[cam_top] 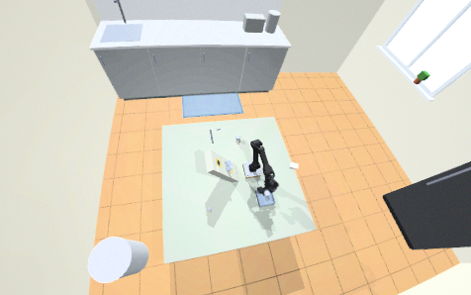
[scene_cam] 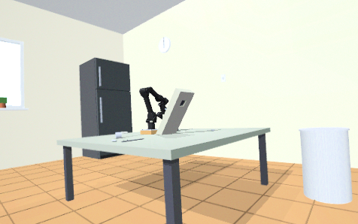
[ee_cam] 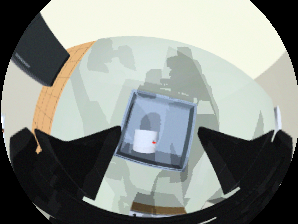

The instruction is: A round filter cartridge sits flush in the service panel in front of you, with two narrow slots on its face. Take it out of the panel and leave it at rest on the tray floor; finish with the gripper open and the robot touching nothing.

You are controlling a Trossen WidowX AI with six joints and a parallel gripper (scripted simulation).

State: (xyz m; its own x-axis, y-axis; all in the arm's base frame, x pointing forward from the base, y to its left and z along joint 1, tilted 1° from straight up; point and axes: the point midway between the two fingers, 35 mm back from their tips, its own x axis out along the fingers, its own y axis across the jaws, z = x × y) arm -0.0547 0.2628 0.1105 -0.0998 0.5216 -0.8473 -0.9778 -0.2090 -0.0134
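The white round cartridge (ee_cam: 145,141) lies inside the blue tray (ee_cam: 175,120) (cam_top: 266,202), near the tray wall closest to the arm's base in the wrist view. Its curved side and a small red mark show; it seems to lie on its side, and its slots are not visible. My gripper (ee_cam: 161,131) is open and empty, above the tray, with its fingertips apart to either side. No contact with the cartridge shows. The pale service panel (cam_top: 213,166) (scene_cam: 177,113) stands tilted beside the arm, with a dark round opening ringed in yellow (cam_top: 218,162).
The arm's base (cam_top: 251,170) stands between the panel and the tray. A dark rod-like tool (cam_top: 212,136) and a small pale object (cam_top: 237,139) lie toward the table's back. Another small pale piece (cam_top: 209,209) lies at the front left. The tray's walls surround the cartridge.
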